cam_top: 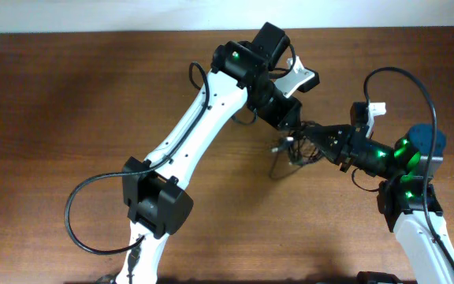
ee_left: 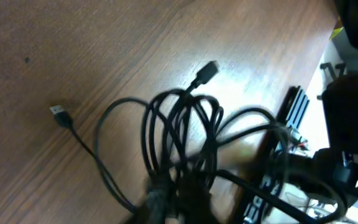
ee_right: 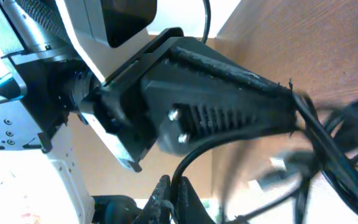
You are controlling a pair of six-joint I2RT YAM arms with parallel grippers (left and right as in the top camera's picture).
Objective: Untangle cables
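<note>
The cables [cam_top: 288,155] are a small tangle of thin black cords held above the table between both grippers, right of centre. In the left wrist view the cables [ee_left: 179,134] hang in several loops, with one plug [ee_left: 207,71] and a USB plug [ee_left: 59,113] at the ends of loose strands. My left gripper [cam_top: 292,125] [ee_left: 178,200] is shut on the top of the bundle. My right gripper [cam_top: 312,142] [ee_right: 174,198] is shut on one cable strand [ee_right: 194,158] that curves up from its jaws, close against the left gripper's body [ee_right: 210,102].
The wooden table [cam_top: 69,102] runs under both arms. A thick black arm wire [cam_top: 81,217] loops off the left arm at the lower left. The right arm's own wire [cam_top: 412,83] arcs above its wrist. The pale wall edge [cam_top: 132,16] borders the table's far side.
</note>
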